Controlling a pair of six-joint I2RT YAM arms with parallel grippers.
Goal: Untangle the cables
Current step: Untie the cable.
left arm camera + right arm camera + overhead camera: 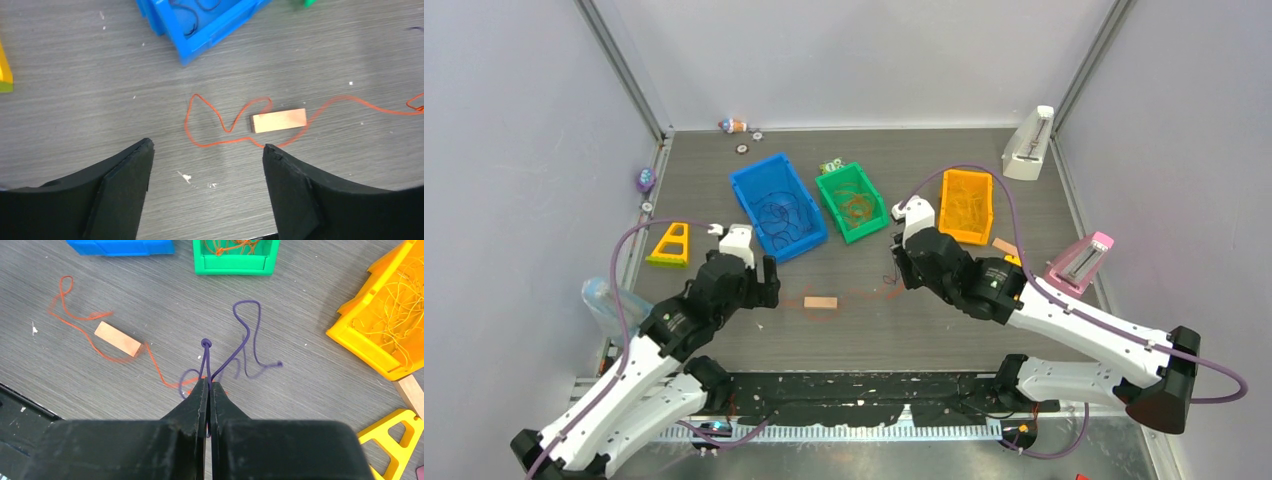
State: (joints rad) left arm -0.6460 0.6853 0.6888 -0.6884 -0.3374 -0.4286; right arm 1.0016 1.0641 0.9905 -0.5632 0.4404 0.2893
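Note:
A dark purple cable (pixel 205 343) hangs from my right gripper (pixel 209 384), which is shut on it; its free end loops above the table. Below it an orange cable (pixel 156 369) lies slack on the table and winds around a small wooden block (pixel 117 339). In the left wrist view the same orange cable (pixel 186 121) makes a loop beside the block (pixel 278 120). My left gripper (pixel 207 150) hovers just short of that loop, open and holding nothing. From above, the left gripper (pixel 764 285) and right gripper (pixel 894 270) flank the block (pixel 821 302).
Behind the arms stand a blue bin (pixel 776 205) with dark cables, a green bin (pixel 852 202) with orange cables and an orange-yellow bin (pixel 966 205) with yellow ones. A yellow triangular piece (pixel 671 245) lies left. A white stand (pixel 1028 145) and a pink one (pixel 1081 262) sit right.

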